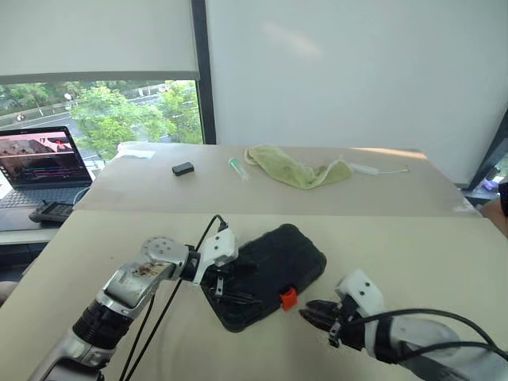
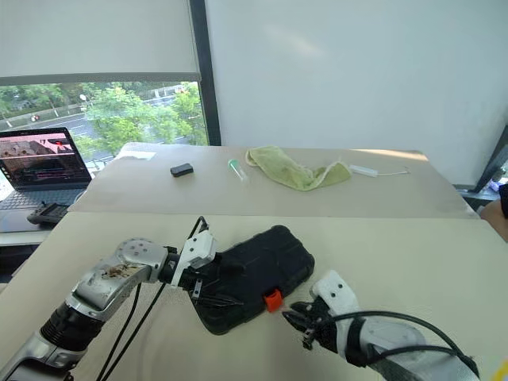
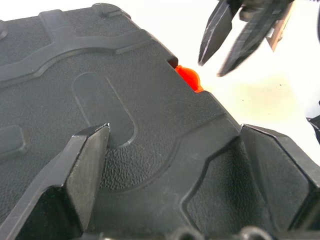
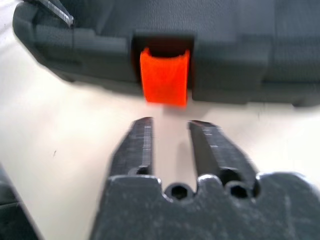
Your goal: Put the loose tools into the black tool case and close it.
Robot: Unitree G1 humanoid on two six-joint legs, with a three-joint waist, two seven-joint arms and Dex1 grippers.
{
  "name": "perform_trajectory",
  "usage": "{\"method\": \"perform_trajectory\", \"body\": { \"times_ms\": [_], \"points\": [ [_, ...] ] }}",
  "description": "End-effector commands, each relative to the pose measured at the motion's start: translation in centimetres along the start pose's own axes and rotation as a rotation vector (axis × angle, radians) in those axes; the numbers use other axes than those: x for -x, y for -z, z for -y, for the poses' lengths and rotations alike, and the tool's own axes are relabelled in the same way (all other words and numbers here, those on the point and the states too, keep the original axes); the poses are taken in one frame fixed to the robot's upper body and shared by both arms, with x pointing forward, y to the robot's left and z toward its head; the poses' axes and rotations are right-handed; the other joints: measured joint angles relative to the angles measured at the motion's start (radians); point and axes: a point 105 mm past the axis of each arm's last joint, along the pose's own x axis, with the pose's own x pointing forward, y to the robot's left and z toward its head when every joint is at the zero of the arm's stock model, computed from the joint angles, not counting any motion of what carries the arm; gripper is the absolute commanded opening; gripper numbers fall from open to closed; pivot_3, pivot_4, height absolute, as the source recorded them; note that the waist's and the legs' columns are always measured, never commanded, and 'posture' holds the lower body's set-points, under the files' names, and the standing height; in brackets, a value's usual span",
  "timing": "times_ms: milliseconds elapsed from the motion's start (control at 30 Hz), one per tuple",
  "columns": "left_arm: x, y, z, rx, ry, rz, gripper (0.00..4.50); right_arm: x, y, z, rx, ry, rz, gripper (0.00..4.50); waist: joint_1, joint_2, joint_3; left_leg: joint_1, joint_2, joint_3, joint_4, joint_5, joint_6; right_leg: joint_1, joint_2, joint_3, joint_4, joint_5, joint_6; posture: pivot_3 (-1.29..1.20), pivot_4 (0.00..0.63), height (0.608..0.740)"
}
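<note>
1. One black tool case (image 1: 270,274) lies closed on the near table (image 1: 429,246), with bare tabletop all round it.
2. One orange latch (image 4: 164,76) sits on the case's near edge.
3. Right gripper (image 4: 172,142) sits just off that latch, apart from it, fingers nearly together with a slim gap, holding nothing.
4. Left gripper (image 3: 175,165) is spread wide over the case's left end, fingers on the lid.
5. Beyond the case: one small black box (image 1: 183,168), one green cloth (image 1: 298,169).

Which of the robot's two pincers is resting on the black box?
The left pincer: its open fingers lie on the ribbed black plastic tool case. The right pincer sits beside the small orange latch.
</note>
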Motion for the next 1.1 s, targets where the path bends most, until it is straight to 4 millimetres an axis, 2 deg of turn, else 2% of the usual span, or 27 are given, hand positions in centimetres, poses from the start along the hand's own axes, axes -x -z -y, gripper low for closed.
{"method": "perform_trajectory", "body": {
  "times_ms": [33, 133, 300, 400, 500, 600, 633, 700, 833, 967, 1100],
  "points": [
    [-0.3, 1.7, 0.1, 0.049, -0.006, -0.056, 4.50, -1.3, -0.4, 0.9, 0.016, 0.007, -0.001, 0.06, 0.002, 0.000, 0.000, 0.000, 0.000, 0.000, 0.000, 0.000, 0.000, 0.000, 0.000, 0.000, 0.000, 0.000, 0.000, 0.00, 0.150, 0.740],
    [-0.5, 1.7, 0.2, 0.047, -0.002, -0.057, 4.50, -2.6, -0.2, 1.3, 0.034, -0.010, -0.028, 0.06, -0.004, -0.001, 0.000, -0.001, 0.000, 0.000, 0.000, 0.000, 0.000, -0.001, 0.000, 0.000, 0.000, 0.000, 0.000, 0.00, 0.150, 0.740],
    [-0.8, 1.7, 0.3, 0.047, -0.002, -0.056, 4.50, -3.3, -0.6, 1.6, 0.016, -0.013, 0.000, 0.06, 0.000, 0.000, 0.000, -0.001, 0.000, 0.000, 0.000, 0.000, 0.000, -0.001, 0.000, 0.000, 0.000, 0.000, -0.001, 0.00, 0.150, 0.740],
    [-0.7, 1.8, 0.3, 0.039, -0.018, -0.049, 4.50, -2.9, -1.2, 1.0, 0.010, -0.026, 0.054, 0.06, -0.004, 0.000, 0.000, -0.001, 0.000, 0.000, 0.000, 0.000, 0.000, -0.001, 0.000, 0.000, 0.000, 0.000, 0.000, 0.00, 0.150, 0.740],
    [0.7, 0.2, -0.6, -0.006, -0.135, 0.086, 4.50, 0.0, -1.8, 0.7, 0.056, 0.008, 0.145, 0.06, 0.001, 0.003, 0.000, -0.002, 0.000, 0.000, 0.000, 0.000, 0.000, -0.002, 0.000, 0.000, 0.000, 0.000, 0.000, 0.00, 0.150, 0.740],
    [2.8, -1.3, -0.8, 0.090, -0.218, 0.242, 4.50, 2.9, -1.3, 1.0, 0.076, 0.073, 0.192, 0.80, 0.005, 0.002, 0.000, -0.003, 0.000, 0.000, -0.001, 0.000, 0.000, -0.002, -0.001, 0.000, 0.000, -0.001, 0.001, 0.00, 0.150, 0.740],
    [3.7, -1.5, -0.6, 0.107, -0.248, 0.273, 4.50, 4.1, -0.9, 1.1, 0.073, 0.102, 0.195, 1.02, 0.006, 0.002, 0.000, -0.003, 0.000, 0.000, -0.001, 0.000, 0.000, -0.002, -0.001, 0.000, 0.000, -0.001, 0.001, 0.00, 0.150, 0.740],
    [5.4, -1.1, 0.0, 0.128, -0.315, 0.305, 4.50, 6.3, -0.2, 1.5, 0.080, 0.160, 0.196, 1.75, 0.007, 0.002, 0.000, -0.003, 0.000, -0.001, -0.002, -0.001, 0.001, -0.002, -0.002, -0.001, -0.001, -0.001, 0.002, 0.00, 0.150, 0.740],
    [8.2, 0.6, 1.2, 0.200, -0.438, 0.301, 4.50, 9.6, 0.9, 2.1, 0.086, 0.235, 0.180, 3.09, 0.008, 0.003, 0.000, -0.002, 0.000, 0.000, -0.003, -0.002, 0.001, -0.001, -0.004, 0.000, -0.001, -0.001, 0.002, 0.00, 0.150, 0.740],
    [10.9, 3.3, 3.3, 0.274, -0.538, 0.219, 4.50, 12.6, 2.1, 2.7, 0.116, 0.290, 0.129, 4.48, 0.011, 0.003, 0.000, 0.000, 0.000, 0.000, -0.003, -0.002, 0.001, -0.001, -0.004, 0.001, -0.002, -0.002, 0.002, 0.00, 0.150, 0.740],
    [13.1, 6.2, 5.3, 0.354, -0.607, 0.133, 4.50, 14.8, 3.2, 2.3, 0.145, 0.266, 0.085, 4.48, 0.019, 0.003, 0.000, 0.002, 0.002, 0.000, -0.004, -0.002, 0.001, 0.000, -0.005, 0.000, -0.002, -0.007, -0.006, 0.00, 0.150, 0.740]
  ]
}}
